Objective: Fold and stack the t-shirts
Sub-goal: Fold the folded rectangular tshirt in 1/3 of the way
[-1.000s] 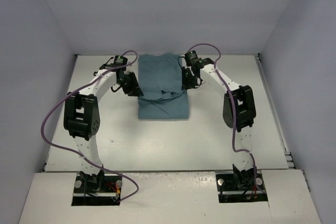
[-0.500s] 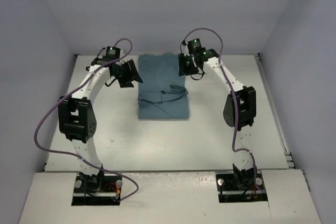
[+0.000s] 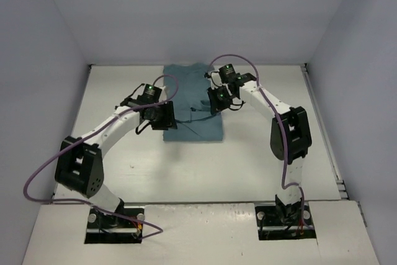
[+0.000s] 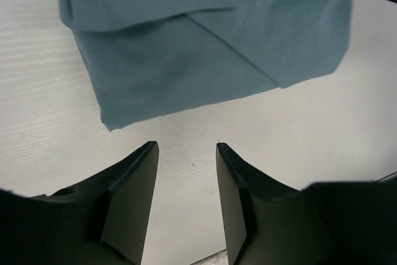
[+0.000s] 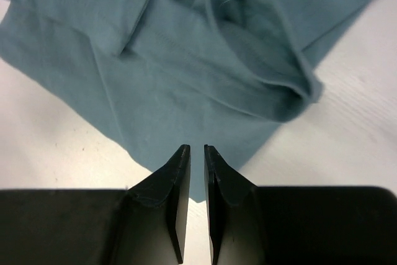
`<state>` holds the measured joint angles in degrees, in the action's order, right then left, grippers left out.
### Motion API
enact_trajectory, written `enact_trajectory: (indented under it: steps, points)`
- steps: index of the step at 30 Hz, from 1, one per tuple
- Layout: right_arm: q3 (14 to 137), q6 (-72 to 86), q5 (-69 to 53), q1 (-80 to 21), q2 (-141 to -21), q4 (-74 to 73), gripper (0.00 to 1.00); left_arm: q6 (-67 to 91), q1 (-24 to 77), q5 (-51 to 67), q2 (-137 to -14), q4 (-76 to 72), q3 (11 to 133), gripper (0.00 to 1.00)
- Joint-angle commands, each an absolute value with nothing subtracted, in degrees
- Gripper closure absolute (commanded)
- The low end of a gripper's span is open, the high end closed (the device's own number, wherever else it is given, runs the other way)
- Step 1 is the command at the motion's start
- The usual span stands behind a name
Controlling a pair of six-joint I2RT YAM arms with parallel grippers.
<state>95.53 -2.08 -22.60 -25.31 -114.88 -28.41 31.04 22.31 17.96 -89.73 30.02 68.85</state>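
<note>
- One teal t-shirt (image 3: 189, 85) lies on the white desk (image 3: 248, 166), at its far middle, between the two arms.
- Its cloth is plain and soft, with no print. It is folded into a narrow rectangle, long side running away from the arm bases.
- A sleeve lies folded across the top with its hem showing, and beside it one fold stands up in a loose pucker.
- The left claw (image 4: 186, 148) is released and empty, over the shirt just inside its left edge.
- The right claw (image 5: 196, 148) is almost clenched, with a thin empty slit, above the shirt's right edge.
</note>
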Motion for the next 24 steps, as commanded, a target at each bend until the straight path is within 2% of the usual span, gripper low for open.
enact_trajectory:
  steps: [1,15,24]
  points:
    - [95.6,-6.2,-27.9,-27.3,-115.4,-25.5,0.87,32.1,23.9,13.1,-91.4,20.0,68.0,0.61]
    - [99.3,-9.6,-28.7,-28.5,-124.4,-24.8,0.87,31.5,25.5,10.2,-94.4,15.6,61.5,0.66]
    - [106.5,-10.5,-18.1,-27.4,-129.0,-24.7,0.85,33.5,26.3,9.5,-93.9,12.1,55.2,0.72]
